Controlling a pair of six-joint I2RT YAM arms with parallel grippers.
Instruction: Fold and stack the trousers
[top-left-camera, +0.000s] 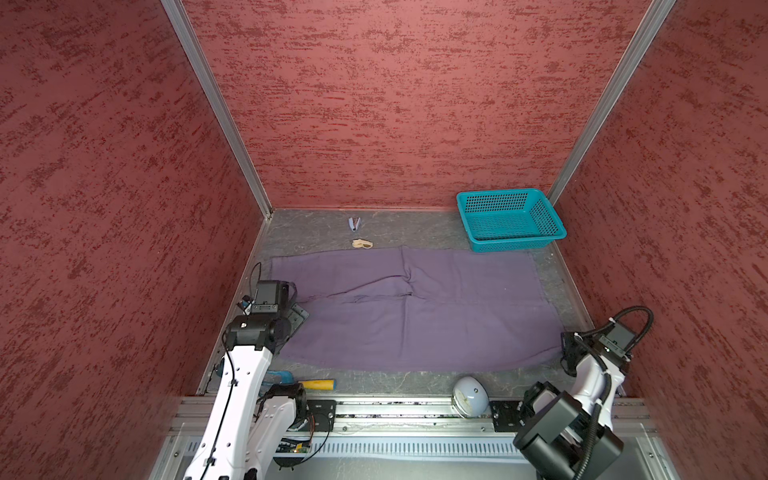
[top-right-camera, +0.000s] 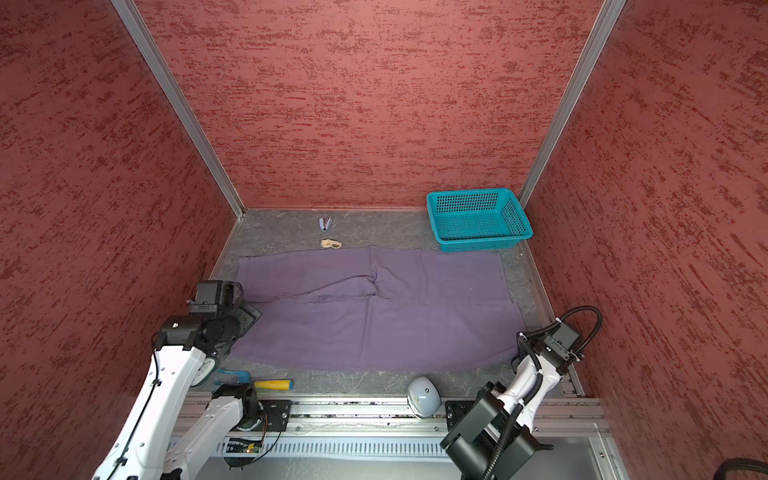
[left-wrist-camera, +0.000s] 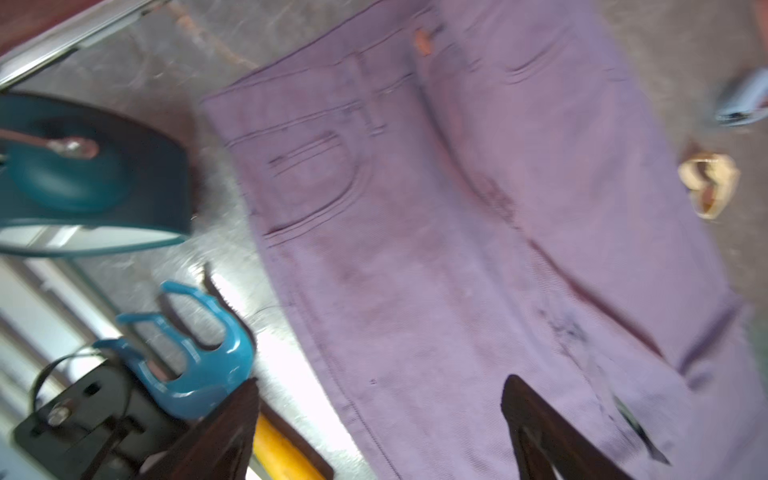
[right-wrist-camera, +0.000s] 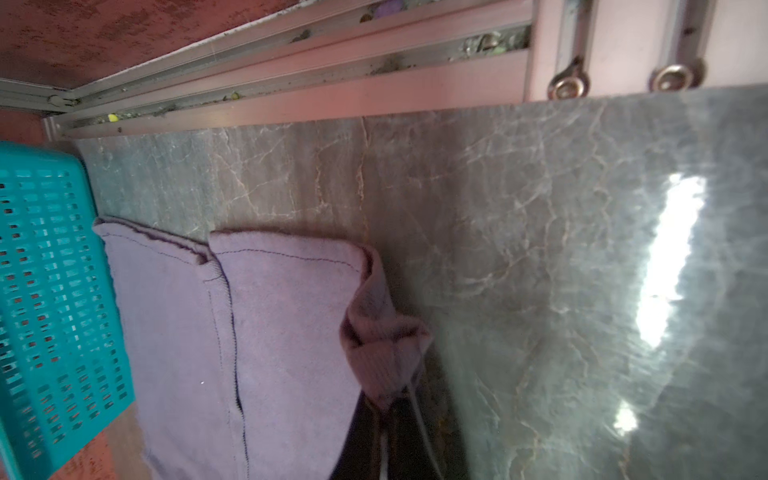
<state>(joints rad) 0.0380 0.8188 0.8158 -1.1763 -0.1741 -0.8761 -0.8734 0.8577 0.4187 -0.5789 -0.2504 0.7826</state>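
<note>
Nearest, a narrow bare strip of table (top-left-camera: 395, 380) runs between the front rail (top-left-camera: 395, 409) and the trousers (top-left-camera: 415, 316), which lie flat, waistband left, hems right. The right gripper (right-wrist-camera: 386, 399) is closed, pinching the near hem corner. The left gripper (left-wrist-camera: 382, 380) hovers above the waistband, jaws wide, holding nothing. Farther back, the teal basket (top-left-camera: 511, 245) stands just beside the far hem, only bare mesh inside.

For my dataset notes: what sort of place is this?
Likely a robot test booth: red textured walls in an aluminium frame enclose a marble-look tabletop, with two robot arms on its front rail.
</note>
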